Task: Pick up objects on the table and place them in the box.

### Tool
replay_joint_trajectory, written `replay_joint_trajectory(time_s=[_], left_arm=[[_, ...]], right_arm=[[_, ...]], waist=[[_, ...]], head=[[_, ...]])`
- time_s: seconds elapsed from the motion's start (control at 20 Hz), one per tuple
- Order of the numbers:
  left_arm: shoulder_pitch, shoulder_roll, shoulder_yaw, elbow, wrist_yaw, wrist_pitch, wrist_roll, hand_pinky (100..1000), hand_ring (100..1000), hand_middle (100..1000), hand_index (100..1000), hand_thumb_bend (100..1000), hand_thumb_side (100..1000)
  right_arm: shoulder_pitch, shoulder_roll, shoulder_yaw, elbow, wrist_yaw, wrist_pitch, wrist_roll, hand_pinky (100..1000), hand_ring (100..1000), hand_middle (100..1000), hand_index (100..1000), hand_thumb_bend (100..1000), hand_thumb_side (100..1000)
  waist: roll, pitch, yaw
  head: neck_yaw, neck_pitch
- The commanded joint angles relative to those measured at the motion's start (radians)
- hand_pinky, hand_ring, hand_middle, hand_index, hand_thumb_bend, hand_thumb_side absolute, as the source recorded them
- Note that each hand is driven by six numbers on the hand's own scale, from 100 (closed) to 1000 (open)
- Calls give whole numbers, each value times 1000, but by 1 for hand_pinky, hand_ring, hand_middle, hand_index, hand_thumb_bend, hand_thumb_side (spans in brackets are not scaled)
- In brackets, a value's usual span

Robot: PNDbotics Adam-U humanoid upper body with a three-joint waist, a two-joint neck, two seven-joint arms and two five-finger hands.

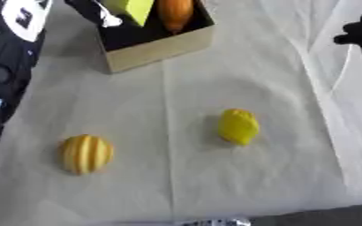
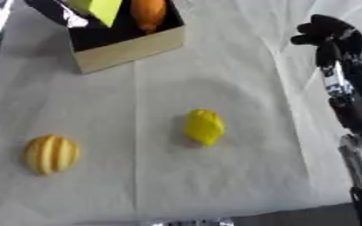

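my right robot hand (image 2: 332,33): fingers open, empty | yellow fruit (image 2: 204,127): on bench (image 2: 238,185), below-left of it | box (image 2: 130,48): far left

Box (image 1: 157,46) at the table's (image 1: 277,88) far side (two things inside), lemon (image 1: 238,126) nearer, ribbed fruit (image 1: 85,153) left

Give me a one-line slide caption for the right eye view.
Right hand hangs above the table edge; a yellow fruit and ribbed gourd wait outside the box.

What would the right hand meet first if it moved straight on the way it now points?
Probably nothing: the right hand points toward the table's far side, right of the box, and the cloth looks free there, though depth is unclear.
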Motion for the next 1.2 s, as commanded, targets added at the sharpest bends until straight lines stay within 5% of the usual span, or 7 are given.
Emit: replay_joint_trajectory(time_s=[0.05, 0.15, 0.3, 0.45, 0.95, 1.2], left_arm=[[-29, 12, 18, 19, -68, -1, 24, 754, 761, 670, 789, 379, 100], [-27, 10, 20, 33, -86, -18, 11, 848, 880, 788, 879, 402, 100], [-28, 14, 21, 37, -94, -44, -18, 905, 931, 807, 906, 543, 100], [-27, 16, 26, 34, -101, -59, -40, 917, 951, 828, 940, 582, 147], [-23, 45, 44, 18, -65, -17, 40, 875, 904, 780, 874, 437, 119], [-7, 160, 64, 18, -6, 41, 56, 846, 879, 767, 858, 443, 100]], right_arm=[[-8, -19, -1, -17, -8, 4, 6, 976, 743, 739, 852, 100, 686], [-8, -17, -1, -17, -7, 8, 7, 977, 743, 738, 852, 100, 687], [-8, -16, -1, -17, -6, 10, 8, 977, 743, 738, 852, 100, 687], [-7, -13, 0, -17, -7, 13, 8, 978, 742, 737, 850, 100, 689], [4, -14, -4, -17, -5, 23, 5, 979, 742, 736, 851, 100, 689], [23, -27, -16, -17, 5, 17, -8, 977, 743, 736, 851, 100, 686]], waist=[[13, -4, -2], [14, -4, 0], [14, -3, 2], [14, -3, 3], [18, -15, 16], [24, -24, 46]], head=[[7, 4], [6, 4], [6, 4], [6, 4], [-5, 4], [-31, 4]])
